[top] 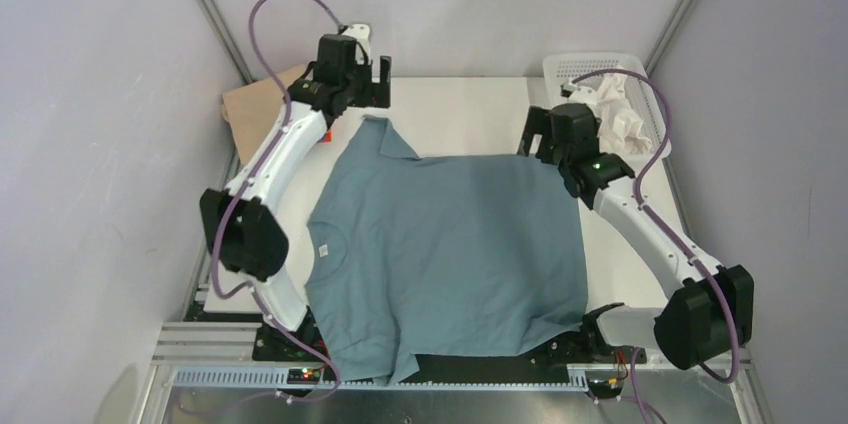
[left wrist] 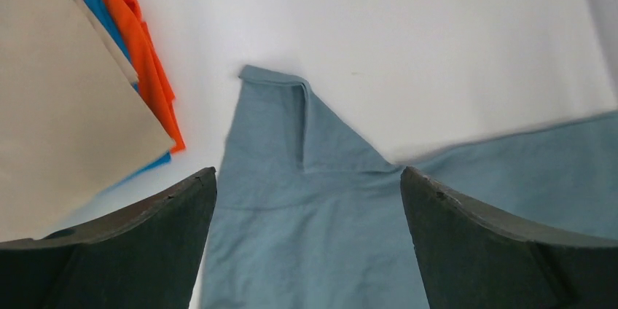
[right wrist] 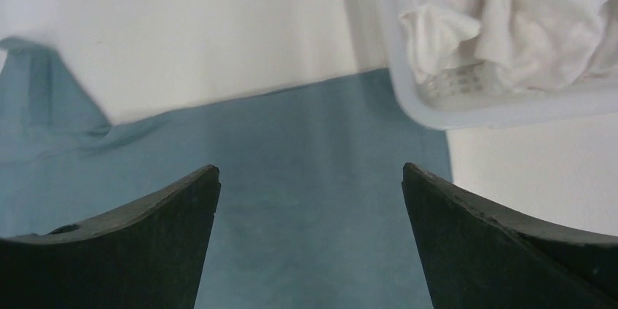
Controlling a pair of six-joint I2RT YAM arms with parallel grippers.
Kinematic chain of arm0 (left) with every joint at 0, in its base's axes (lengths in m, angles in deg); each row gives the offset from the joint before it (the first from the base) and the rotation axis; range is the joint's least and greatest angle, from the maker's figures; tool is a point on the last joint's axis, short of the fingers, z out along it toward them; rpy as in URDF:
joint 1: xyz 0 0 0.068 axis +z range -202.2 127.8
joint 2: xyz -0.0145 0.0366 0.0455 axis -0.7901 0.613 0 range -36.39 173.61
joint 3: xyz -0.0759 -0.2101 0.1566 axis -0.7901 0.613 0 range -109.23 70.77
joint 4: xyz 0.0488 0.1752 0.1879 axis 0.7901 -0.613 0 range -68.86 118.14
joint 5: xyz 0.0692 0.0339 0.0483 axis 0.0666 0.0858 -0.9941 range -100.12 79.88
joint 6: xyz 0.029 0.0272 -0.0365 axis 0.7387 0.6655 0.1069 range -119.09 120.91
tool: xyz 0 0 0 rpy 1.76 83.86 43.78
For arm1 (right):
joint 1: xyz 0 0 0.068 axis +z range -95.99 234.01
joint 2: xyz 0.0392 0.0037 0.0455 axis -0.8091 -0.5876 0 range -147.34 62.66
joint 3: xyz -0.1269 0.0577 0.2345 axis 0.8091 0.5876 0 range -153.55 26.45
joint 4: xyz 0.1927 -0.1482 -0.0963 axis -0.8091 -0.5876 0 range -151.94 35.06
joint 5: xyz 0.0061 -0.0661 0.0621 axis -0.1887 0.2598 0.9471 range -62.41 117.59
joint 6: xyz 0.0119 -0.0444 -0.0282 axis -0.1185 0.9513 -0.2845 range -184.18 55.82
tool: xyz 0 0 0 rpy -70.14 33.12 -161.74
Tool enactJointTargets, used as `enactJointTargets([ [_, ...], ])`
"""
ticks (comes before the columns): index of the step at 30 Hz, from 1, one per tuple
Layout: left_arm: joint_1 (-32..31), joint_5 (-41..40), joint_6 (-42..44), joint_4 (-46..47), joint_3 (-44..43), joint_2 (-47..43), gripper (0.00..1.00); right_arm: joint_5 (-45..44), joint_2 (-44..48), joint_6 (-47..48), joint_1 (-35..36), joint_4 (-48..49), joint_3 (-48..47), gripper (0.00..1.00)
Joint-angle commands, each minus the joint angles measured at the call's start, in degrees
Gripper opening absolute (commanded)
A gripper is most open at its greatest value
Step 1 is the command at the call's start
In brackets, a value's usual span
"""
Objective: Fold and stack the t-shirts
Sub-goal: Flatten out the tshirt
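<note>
Lying flat: smooth slate t-shirt (top: 450, 244); both jaws wide, empty; crumpled white cloth (top: 620, 122), perhaps shirts, in mesh basket (top: 590, 57).

White mesh basket (top: 585, 64) (far right) on white table (top: 470, 109).

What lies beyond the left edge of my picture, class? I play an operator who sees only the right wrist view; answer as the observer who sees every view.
Observer: A folded tan cloth t-shirt lies at the far left of the table, with an orange t-shirt and a bright blue t-shirt peeking out from under it.
Operator: Where is the left claw?
Observer: The left claw hangs open above the far sleeve of the large slate blue-grey t-shirt.
Operator: Which way does its collar point?
Observer: To the left, where its small white neck label shows.
</note>
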Motion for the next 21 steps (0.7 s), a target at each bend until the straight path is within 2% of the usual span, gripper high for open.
enactJointTargets([
  [1,0.1,3.1,-11.7,1.3,8.7,-5.7,1.0,-1.7,1.4,-3.4,5.4,-3.1,3.0,0.99],
  [5,0.1,3.3,-18.1,4.1,13.9,-4.5,1.0,6.3,0.9,-6.3,7.0,1.4,9.3,1.0],
  [8,0.2,2.8,-21.1,5.5,14.4,-0.2,1.0,8.2,-0.6,-7.2,7.1,5.4,13.6,0.99],
  [14,0.8,2.1,-22.9,6.1,7.5,10.3,1.0,9.2,-5.9,-7.8,6.7,7.2,16.7,0.99],
  [21,1.8,2.4,-23.5,6.2,3.4,17.2,1.0,10.5,-9.1,-9.0,5.7,9.5,20.0,0.99],
])
